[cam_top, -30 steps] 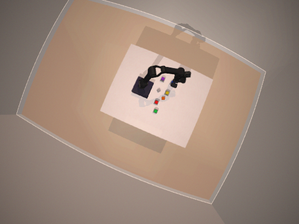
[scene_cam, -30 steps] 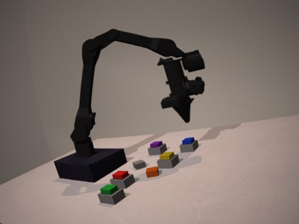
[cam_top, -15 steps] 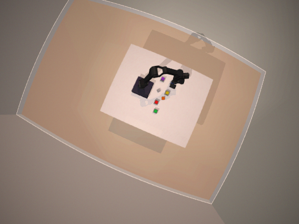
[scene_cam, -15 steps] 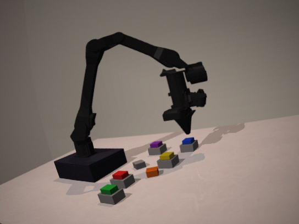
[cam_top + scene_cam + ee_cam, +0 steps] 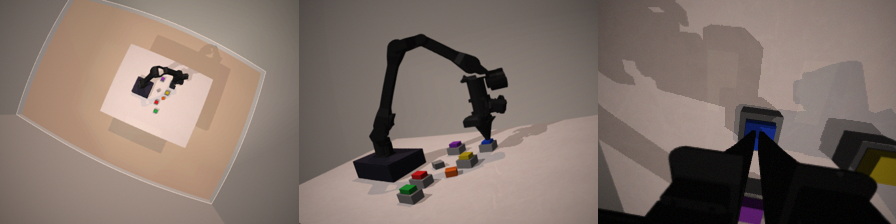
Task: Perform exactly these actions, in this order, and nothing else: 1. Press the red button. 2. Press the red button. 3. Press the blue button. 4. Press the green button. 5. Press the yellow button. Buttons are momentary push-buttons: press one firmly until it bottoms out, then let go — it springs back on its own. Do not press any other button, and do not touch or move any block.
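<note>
The closed, empty black fingers (image 5: pixel 488 137) are set directly over the square blue push-button (image 5: pixel 487 141) (image 5: pixel 766 131) in its grey housing, apparently touching its cap; only a straight downward press seems needed.

Apparent Materials and Surface Finish

The arm (image 5: pixel 169 71) (image 5: pixel 389 79) and fingers (image 5: pixel 486 131) present a dark, matt, plastic-like finish. The base block (image 5: pixel 138 91) (image 5: pixel 409 164) is matt, with smooth, flat faces. The blue button cap (image 5: pixel 487 141) (image 5: pixel 767 131) and yellow button cap (image 5: pixel 167 93) (image 5: pixel 466 156) (image 5: pixel 887 170) appear as smooth, matt plastic. The grey button housings show the same finish. The orange block (image 5: pixel 163 98) (image 5: pixel 451 172) is smooth and non-glossy. The table (image 5: pixel 126 104) (image 5: pixel 532 178) has a matt, faintly mottled surface.
</note>
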Available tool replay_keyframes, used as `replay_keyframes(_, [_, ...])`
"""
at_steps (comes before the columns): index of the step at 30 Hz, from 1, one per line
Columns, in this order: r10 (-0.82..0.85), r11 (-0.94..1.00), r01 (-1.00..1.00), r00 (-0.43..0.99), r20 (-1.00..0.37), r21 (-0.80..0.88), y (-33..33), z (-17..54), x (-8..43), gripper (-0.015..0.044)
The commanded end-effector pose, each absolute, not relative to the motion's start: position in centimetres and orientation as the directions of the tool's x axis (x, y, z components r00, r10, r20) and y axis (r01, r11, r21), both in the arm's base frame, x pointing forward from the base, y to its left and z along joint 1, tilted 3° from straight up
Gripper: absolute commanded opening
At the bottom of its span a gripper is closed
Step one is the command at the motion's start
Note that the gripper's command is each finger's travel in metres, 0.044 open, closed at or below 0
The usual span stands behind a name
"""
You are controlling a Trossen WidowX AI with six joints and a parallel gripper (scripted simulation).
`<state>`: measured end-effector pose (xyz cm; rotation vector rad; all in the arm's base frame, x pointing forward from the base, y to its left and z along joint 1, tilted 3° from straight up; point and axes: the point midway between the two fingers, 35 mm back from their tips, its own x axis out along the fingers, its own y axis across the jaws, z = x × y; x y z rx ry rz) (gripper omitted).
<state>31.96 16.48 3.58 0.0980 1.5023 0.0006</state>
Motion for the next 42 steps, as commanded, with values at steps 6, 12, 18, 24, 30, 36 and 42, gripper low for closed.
replay_keyframes(6, [0.053,0.996,0.066,0.059,-0.997,0.057,16.3,3.1,31.7,0.0020])
replay_keyframes(12, [0.053,0.996,0.066,0.059,-0.997,0.057,16.3,3.1,31.7,0.0020])
replay_keyframes(18, [0.053,0.996,0.066,0.059,-0.997,0.057,16.3,3.1,31.7,0.0020])
replay_keyframes(24, [0.053,0.996,0.066,0.059,-0.997,0.057,16.1,6.5,31.5,0.0020])
replay_keyframes(30, [0.053,0.996,0.066,0.059,-0.997,0.057,15.9,11.7,31.3,0.0020])
replay_keyframes(36, [0.052,0.996,0.067,0.059,-0.997,0.056,15.5,12.7,31.2,0.0020])
replay_keyframes(42, [0.039,0.997,0.069,0.061,-0.997,0.043,6.9,12.3,33.5,0.0020])
